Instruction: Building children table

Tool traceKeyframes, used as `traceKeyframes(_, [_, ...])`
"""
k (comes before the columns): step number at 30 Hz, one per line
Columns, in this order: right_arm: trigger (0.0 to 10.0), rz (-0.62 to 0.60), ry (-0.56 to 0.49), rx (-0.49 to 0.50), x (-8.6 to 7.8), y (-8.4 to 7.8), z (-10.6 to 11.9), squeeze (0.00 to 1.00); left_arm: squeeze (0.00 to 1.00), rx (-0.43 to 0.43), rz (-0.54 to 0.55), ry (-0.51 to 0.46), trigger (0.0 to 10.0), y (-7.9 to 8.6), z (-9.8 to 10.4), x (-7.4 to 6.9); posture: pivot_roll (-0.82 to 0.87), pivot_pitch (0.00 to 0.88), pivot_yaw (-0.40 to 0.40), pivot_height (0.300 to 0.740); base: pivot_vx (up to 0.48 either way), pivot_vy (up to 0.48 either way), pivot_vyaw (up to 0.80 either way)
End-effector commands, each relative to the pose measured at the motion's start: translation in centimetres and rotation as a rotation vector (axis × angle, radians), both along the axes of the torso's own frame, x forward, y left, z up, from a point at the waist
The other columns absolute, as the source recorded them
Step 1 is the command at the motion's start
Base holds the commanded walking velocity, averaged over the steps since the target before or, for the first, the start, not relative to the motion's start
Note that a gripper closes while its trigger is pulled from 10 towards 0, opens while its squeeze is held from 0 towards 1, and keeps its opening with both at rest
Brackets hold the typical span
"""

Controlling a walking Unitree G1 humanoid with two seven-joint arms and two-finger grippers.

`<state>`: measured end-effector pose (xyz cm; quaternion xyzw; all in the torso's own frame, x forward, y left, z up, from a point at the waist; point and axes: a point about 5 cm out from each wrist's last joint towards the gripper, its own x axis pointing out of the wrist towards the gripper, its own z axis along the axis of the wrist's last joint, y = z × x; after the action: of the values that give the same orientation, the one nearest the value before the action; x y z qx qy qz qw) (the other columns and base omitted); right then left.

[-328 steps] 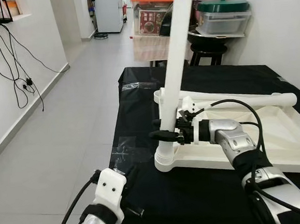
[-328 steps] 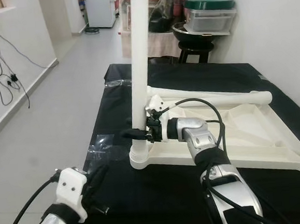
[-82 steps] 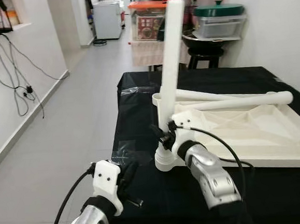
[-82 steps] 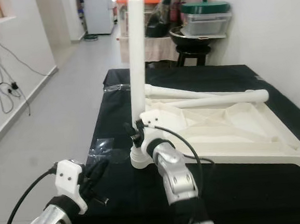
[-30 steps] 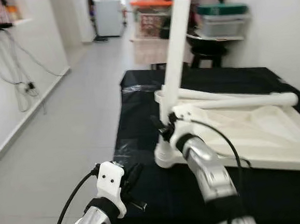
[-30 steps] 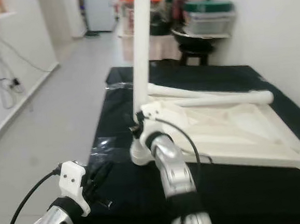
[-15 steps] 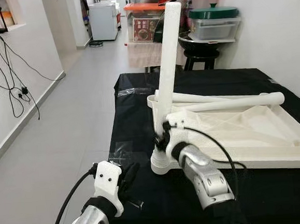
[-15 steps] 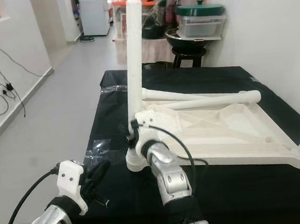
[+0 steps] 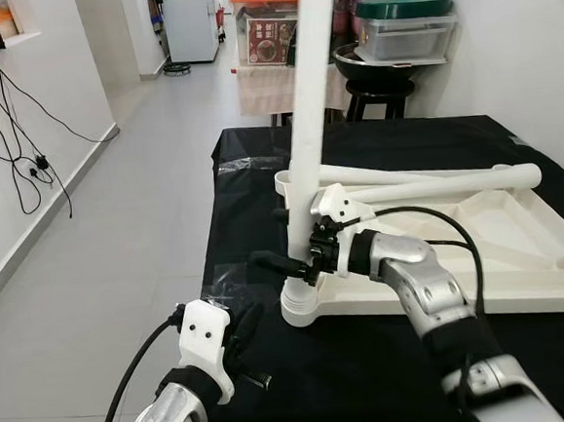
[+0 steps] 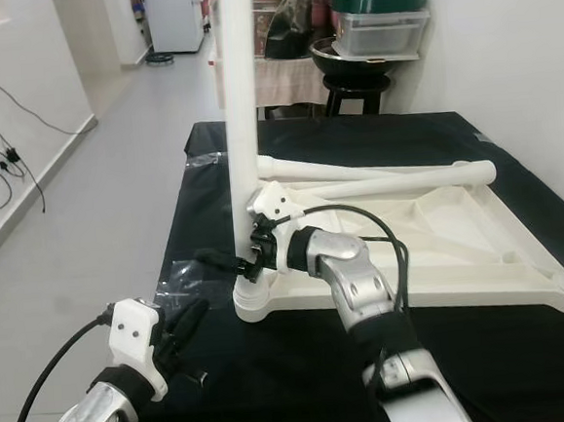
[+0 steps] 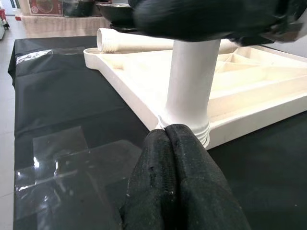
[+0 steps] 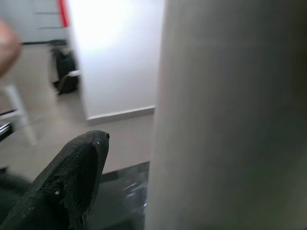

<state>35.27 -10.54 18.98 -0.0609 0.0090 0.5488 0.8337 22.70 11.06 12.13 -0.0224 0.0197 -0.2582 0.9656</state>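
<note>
Upright, white table leg (image 9: 306, 121) pointing ceilingward, right gripper (image 9: 286, 242) spread open around its base.

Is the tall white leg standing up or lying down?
Standing up. The white leg rises straight from the tabletop's corner socket.

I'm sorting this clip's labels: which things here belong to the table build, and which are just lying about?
Job:
upright leg in the corner socket
upturned tabletop
two loose legs lying on it
right gripper at the upright leg
left gripper, shut

Lying about:
green-lidded container
black stool
wall cables
</note>
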Motion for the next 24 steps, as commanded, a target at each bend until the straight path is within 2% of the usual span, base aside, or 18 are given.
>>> traceKeyframes(1, [10.0,0.108,0.014,-0.003,-0.2,-0.1,0.2,0.00,0.00,0.002,-0.007,0.016,10.0,-0.1,-0.4,-0.1,0.08,0.000,-0.078,0.740,0.000,0.000,0.00])
traceKeyframes(2, [8.4,0.153,0.040,0.001,-0.1,-0.2,0.2,0.00,0.00,0.008,-0.009,0.015,10.0,-0.1,-0.4,-0.2,0.09,0.000,-0.083,0.740,0.000,0.000,0.00])
traceKeyframes(4, [8.4,0.173,0.058,0.008,-0.1,-0.2,0.1,0.00,0.00,0.012,-0.011,0.014,10.0,-0.1,-0.4,-0.2,0.09,0.000,-0.083,0.740,0.000,0.000,0.00])
traceKeyframes(5, [0.0,0.184,0.073,0.018,0.1,-0.3,0.1,0.00,0.00,0.016,-0.012,0.013,10.0,-0.2,-0.3,-0.2,0.09,0.000,-0.084,0.740,0.000,0.000,0.00])
traceKeyframes(8, [0.0,0.193,0.087,-0.004,0.3,-0.7,-0.5,0.00,0.00,0.017,-0.012,0.012,10.0,-0.2,-0.3,-0.3,0.09,0.000,-0.086,0.740,0.000,0.000,0.00])
traceKeyframes(14, [0.0,0.190,0.087,0.017,0.5,-1.3,-0.5,0.00,0.00,0.012,-0.013,0.012,10.0,-0.3,-0.2,-0.4,0.08,0.000,-0.083,0.740,0.000,0.000,0.00])
traceKeyframes(20, [0.0,0.132,0.034,0.053,0.3,-2.3,-0.1,0.00,0.00,0.006,-0.016,0.013,10.0,-0.4,-0.1,-0.5,0.08,0.000,-0.083,0.740,0.000,0.000,0.00])
traceKeyframes(21, [0.0,0.037,0.005,0.021,0.4,-2.6,-0.4,0.00,0.00,0.005,-0.016,0.013,10.0,-0.3,-0.1,-0.5,0.08,0.000,-0.083,0.740,0.000,0.000,0.00])
traceKeyframes(22, [0.0,0.015,-0.002,0.012,0.5,-2.6,-0.5,0.00,0.00,0.005,-0.016,0.013,10.0,-0.3,-0.1,-0.5,0.08,0.000,-0.083,0.740,0.000,0.000,0.00])
traceKeyframes(23, [0.0,-0.118,0.000,-0.022,0.7,-2.3,-1.3,0.00,0.00,0.005,-0.015,0.013,10.0,-0.3,0.0,-0.5,0.07,0.003,-0.084,0.740,0.000,0.000,0.00])
traceKeyframes(24, [0.0,-0.118,0.000,-0.022,0.7,-2.3,-1.3,0.00,0.00,0.005,-0.015,0.013,10.0,-0.3,0.0,-0.5,0.07,0.003,-0.084,0.740,0.000,0.000,0.00])
